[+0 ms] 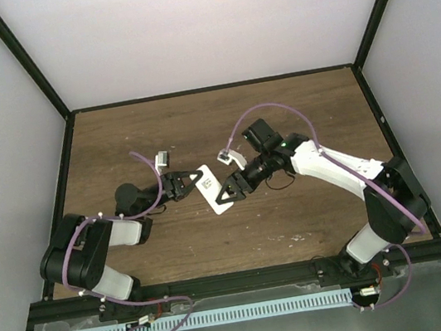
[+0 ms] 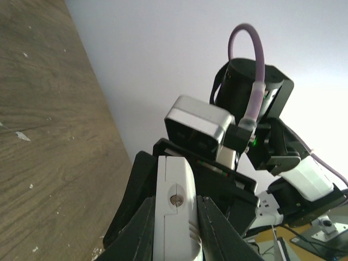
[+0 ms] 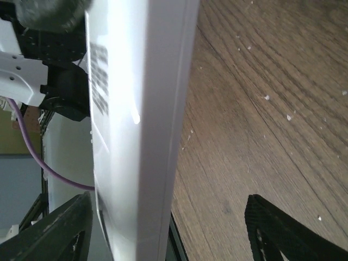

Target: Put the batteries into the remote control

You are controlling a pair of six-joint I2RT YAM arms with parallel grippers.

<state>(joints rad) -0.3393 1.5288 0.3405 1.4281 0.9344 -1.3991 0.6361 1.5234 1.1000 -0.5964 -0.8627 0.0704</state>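
Left pincer (image 1: 188,182) clamped on remote control (image 1: 209,186) over worktop (image 1: 222,123) centre, right pincer (image 1: 229,191) spread wide astride its other end, contact unclear

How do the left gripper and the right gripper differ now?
The left gripper is shut on the small white rectangular plastic remote control, while the right gripper is open. The left gripper's fingers touch both sides of the remote; the right gripper's fingers stand wide apart around its edge. Both have black fingers.

Left arm (image 1: 92,253) black, white; right arm (image 1: 329,162) alike; purple cables (image 1: 274,107).
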